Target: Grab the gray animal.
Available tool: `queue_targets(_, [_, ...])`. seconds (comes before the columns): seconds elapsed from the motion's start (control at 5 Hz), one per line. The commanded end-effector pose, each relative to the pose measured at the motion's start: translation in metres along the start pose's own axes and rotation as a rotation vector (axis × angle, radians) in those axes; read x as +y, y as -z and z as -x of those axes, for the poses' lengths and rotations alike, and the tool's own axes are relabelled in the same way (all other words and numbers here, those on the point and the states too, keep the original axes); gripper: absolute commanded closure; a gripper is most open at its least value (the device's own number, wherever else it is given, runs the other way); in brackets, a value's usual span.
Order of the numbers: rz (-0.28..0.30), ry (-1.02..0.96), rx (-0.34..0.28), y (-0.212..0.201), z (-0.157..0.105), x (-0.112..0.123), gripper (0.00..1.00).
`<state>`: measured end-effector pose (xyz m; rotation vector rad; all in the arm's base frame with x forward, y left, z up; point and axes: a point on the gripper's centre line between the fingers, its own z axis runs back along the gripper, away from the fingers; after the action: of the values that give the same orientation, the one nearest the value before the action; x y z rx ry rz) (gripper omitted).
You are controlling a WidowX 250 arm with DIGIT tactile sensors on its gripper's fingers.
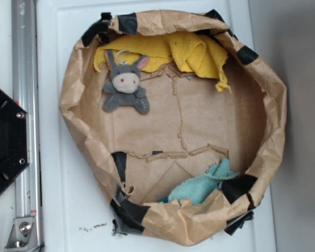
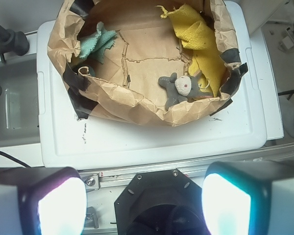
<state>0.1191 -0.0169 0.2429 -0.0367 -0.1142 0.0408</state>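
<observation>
Claw (image 2: 144,205) spread apart and empty, poised high above near edge of white surface (image 2: 152,139); gray animal (image 2: 182,89) well ahead and slightly right, inside paper bag (image 2: 137,105), against yellow cloth (image 2: 201,41), long axis slanted.

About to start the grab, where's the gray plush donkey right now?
In the exterior view, the gray plush donkey lies upper left inside the brown paper bag, against the yellow cloth.

The crumpled paper-bag wall (image 1: 68,100) rings the gray animal (image 1: 125,84) closely on its left, the yellow cloth (image 1: 194,52) touches its ears — open brown floor (image 1: 199,115) lies toward the teal cloth (image 1: 202,186).
</observation>
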Motion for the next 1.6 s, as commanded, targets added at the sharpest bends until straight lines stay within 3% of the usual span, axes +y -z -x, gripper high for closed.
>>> queue_targets(0.0, [0.0, 0.0, 0.0, 0.0, 0.0, 0.0, 0.0])
queue_targets(0.2, [-0.109, -0.239, -0.023, 0.044, -0.046, 0.028, 0.0])
queue_targets(0.4, [-0.17, -0.484, -0.042, 0.085, -0.085, 0.06, 0.0])
queue_targets(0.6, [-0.21, -0.731, -0.018, 0.126, -0.115, 0.078, 0.0])
queue_targets(1.0, [-0.367, -1.1, 0.119, 0.178, -0.105, 0.073, 0.0])
queue_targets(1.2, [-0.421, -1.139, 0.125, 0.197, -0.07, 0.079, 0.0])
queue_targets(1.4, [-0.285, -0.93, 0.068, 0.212, -0.062, 0.115, 0.0])
